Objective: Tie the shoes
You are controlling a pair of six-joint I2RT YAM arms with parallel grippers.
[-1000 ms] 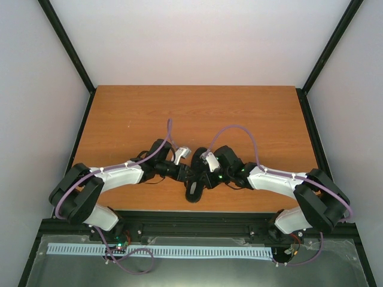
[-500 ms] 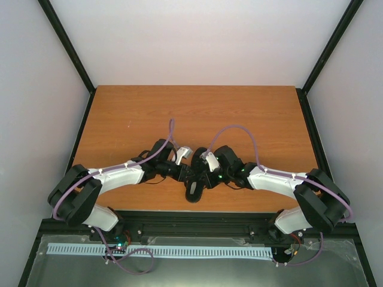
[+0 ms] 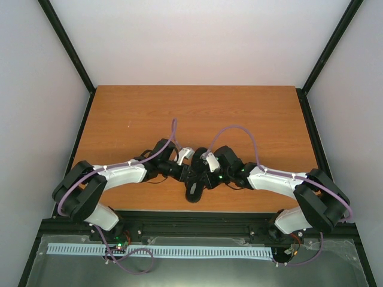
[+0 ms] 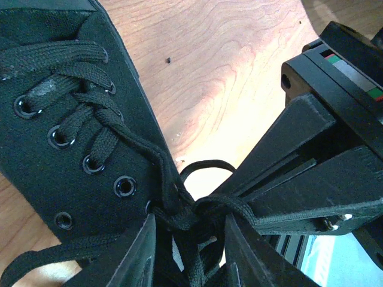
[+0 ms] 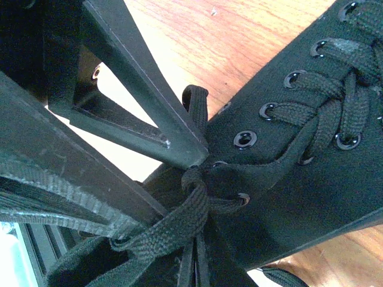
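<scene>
The small black shoe (image 3: 193, 192) lies near the table's front edge between both arms. In the left wrist view the shoe (image 4: 60, 119) fills the left side, and its laces meet in a knot (image 4: 191, 210). My left gripper (image 4: 190, 239) straddles that knot, its fingers apart, with lace strands running down between them. My right gripper (image 5: 192, 269) sits at the same knot (image 5: 197, 179), its fingers close together on a lace. Each gripper shows large in the other's view, the right gripper (image 4: 323, 155) on the right and the left gripper (image 5: 137, 107) at upper left. From above, the left gripper (image 3: 188, 174) and right gripper (image 3: 199, 175) almost touch.
The wooden table (image 3: 197, 113) extends behind the shoe. Its front edge and a black rail (image 3: 197, 218) lie just below the shoe. Purple cables (image 3: 239, 128) arch over both wrists. Black frame posts stand at the back corners.
The left arm has edged a little to the right, toward the shoe. The right arm and the shoe have hardly moved.
</scene>
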